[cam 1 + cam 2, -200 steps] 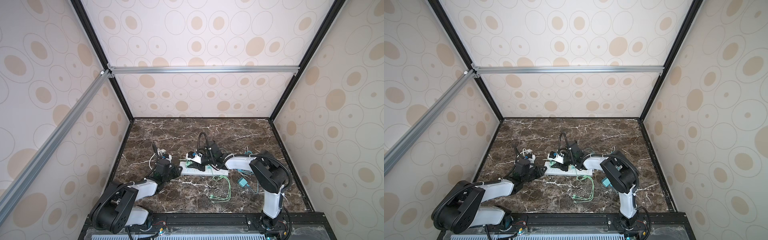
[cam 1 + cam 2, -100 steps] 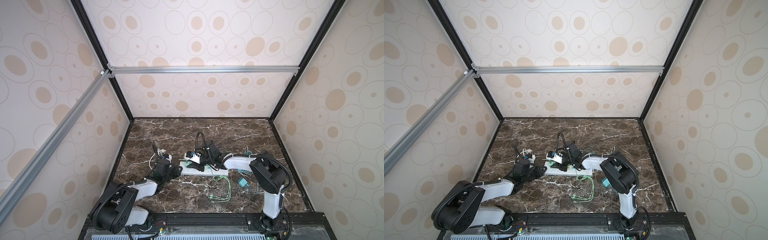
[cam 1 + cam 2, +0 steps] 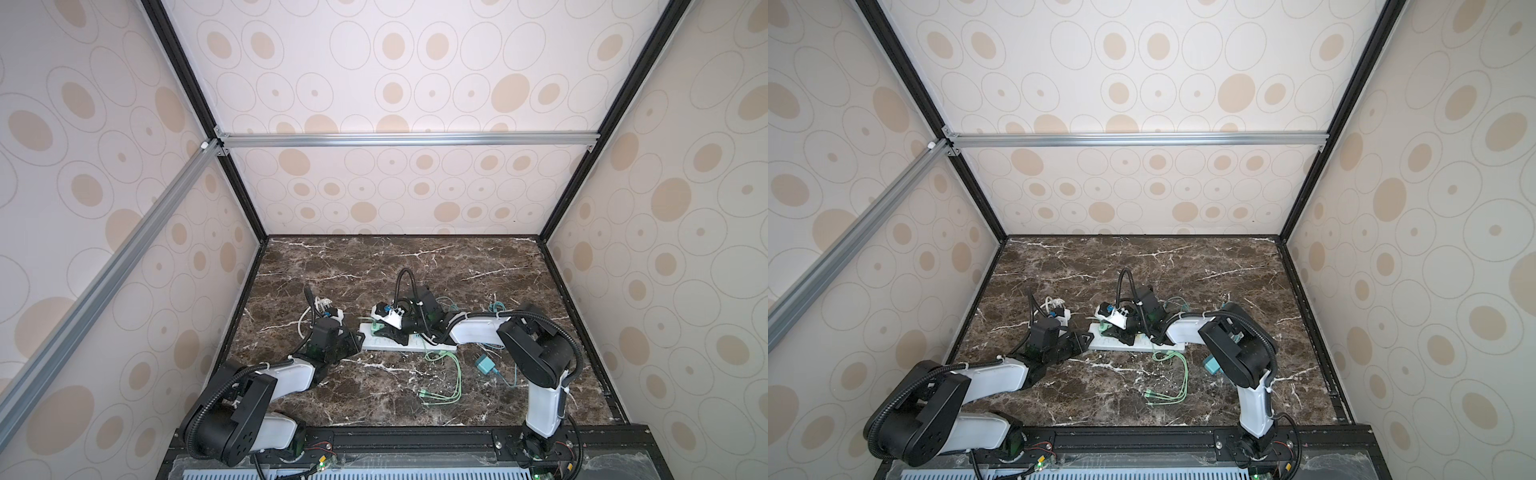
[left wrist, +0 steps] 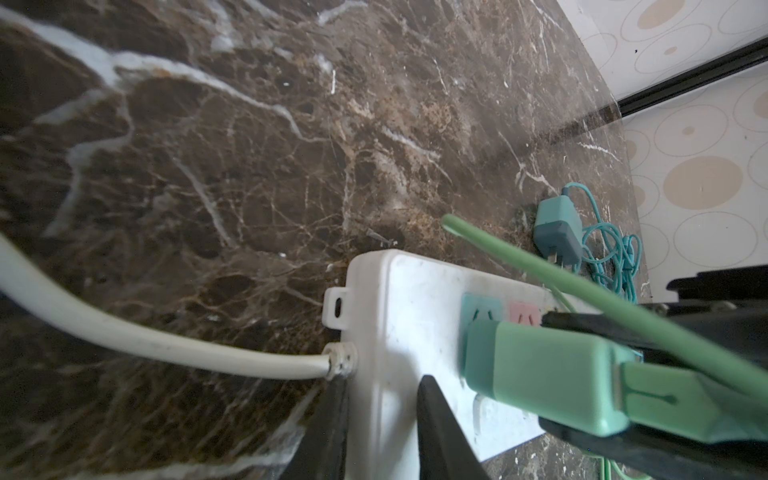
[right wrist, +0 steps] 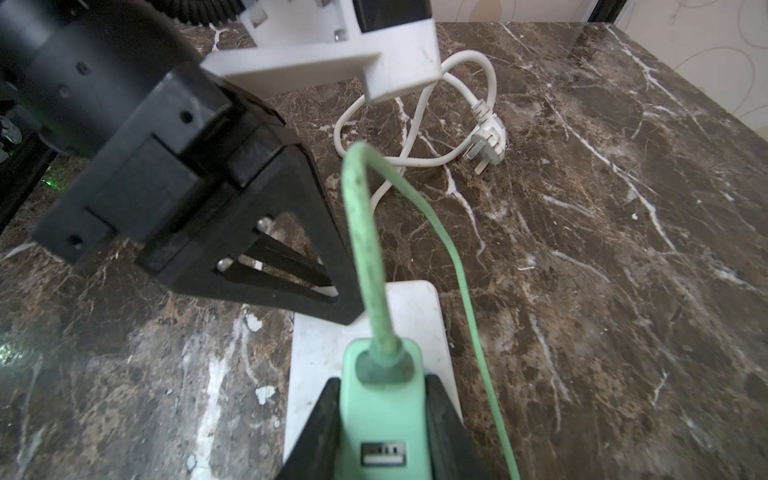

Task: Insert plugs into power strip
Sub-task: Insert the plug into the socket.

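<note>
Right end effector (image 5: 382, 390) clamps mint plug (image 5: 384, 432) over strip (image 4: 415, 299) end socket (seating unclear). Left end effector (image 4: 380, 399) pinches strip's cord end. Teal plug (image 4: 557, 230) lies loose on counter (image 4: 249, 166); none confirmed in yet.

Nothing legible anywhere at the moment: no brand, number or label. The power strip (image 4: 415, 299) shows its white face and pastel sockets in the left wrist view, with no print that can be read. The mint green plug (image 5: 382, 415) shows a small dark port on its back in the right wrist view, and the pale marks inside it are too blurred to make out.
</note>
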